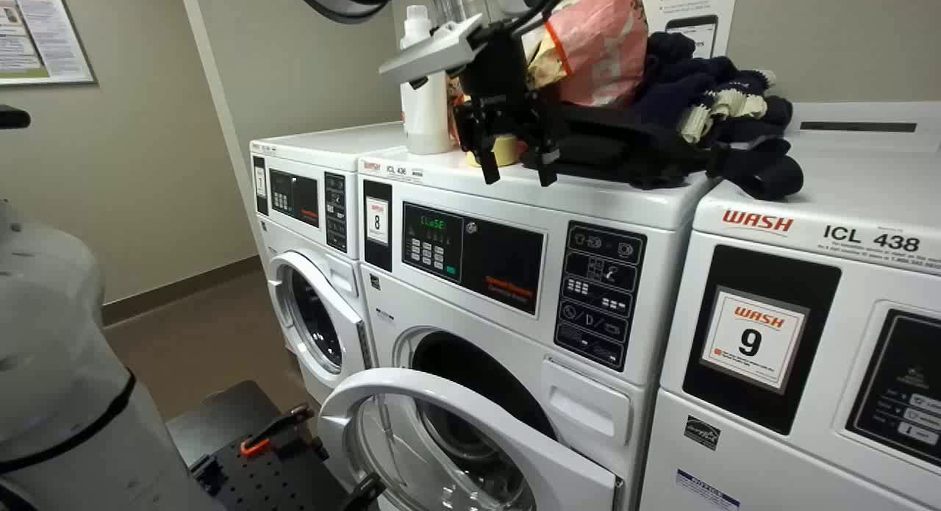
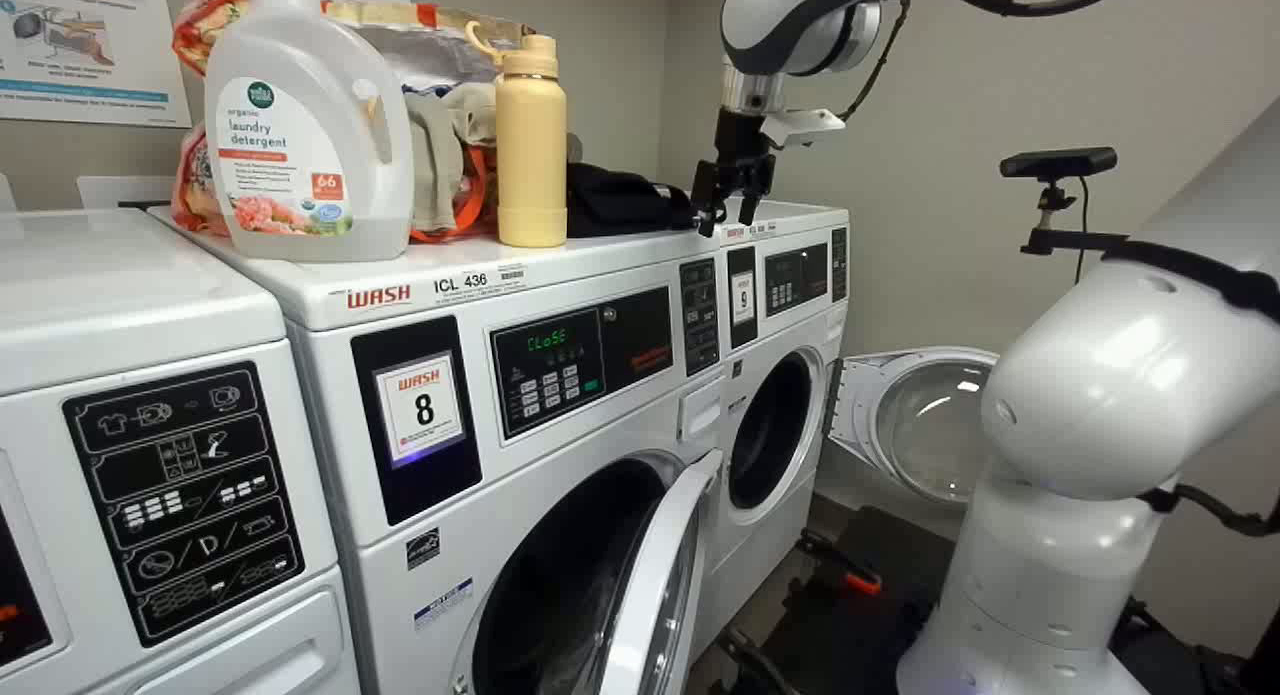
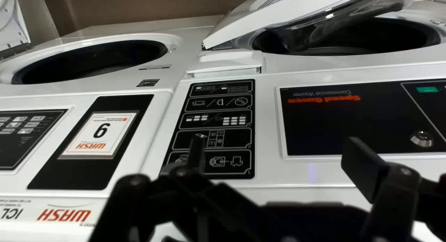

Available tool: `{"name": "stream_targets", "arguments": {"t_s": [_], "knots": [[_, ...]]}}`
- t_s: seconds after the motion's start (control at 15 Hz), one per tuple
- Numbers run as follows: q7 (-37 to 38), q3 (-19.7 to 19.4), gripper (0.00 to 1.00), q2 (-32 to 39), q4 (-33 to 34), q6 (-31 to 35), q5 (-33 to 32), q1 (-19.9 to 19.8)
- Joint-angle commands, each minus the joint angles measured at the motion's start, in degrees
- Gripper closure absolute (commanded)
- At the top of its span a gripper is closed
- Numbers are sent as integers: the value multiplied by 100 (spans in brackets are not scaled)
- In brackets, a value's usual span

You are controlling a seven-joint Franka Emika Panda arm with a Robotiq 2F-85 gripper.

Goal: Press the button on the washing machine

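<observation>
The washing machine [image 1: 470,334] is white, with an "8" sticker in both exterior views [image 2: 330,375]. Its wide dark control panel [image 1: 503,257] reads "CLoSE" in green and carries a small keypad [image 1: 428,254] with a green button [image 2: 591,385]. In the wrist view the panel [image 3: 320,123] lies beyond the fingers; the green button [image 3: 427,90] shows at the right edge and the number keys are out of view. The round glass door [image 1: 397,375] stands open. My gripper [image 1: 518,174] is open and empty, pointing down over the machine's top front edge, apart from the panel.
A dark cloth [image 1: 617,147], bags [image 1: 599,48], a yellow bottle [image 2: 531,165] and a detergent jug [image 2: 310,125] stand on the machine's top. Machine 9 [image 1: 750,342] stands beside it. Another white machine [image 1: 305,239] stands on the other side, its door shut.
</observation>
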Motion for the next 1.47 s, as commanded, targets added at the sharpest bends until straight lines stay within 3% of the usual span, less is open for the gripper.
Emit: {"name": "stream_targets", "arguments": {"t_s": [0.0,0.67,1.2,1.4], "knots": [[-13,13,0,6,17,-18,14,-23],[1092,274,0,-120,-730,339,1131,170],[2198,532,0,-244,-1670,1786,2483,265],[2337,659,0,-294,-2104,2377,3134,517]]}}
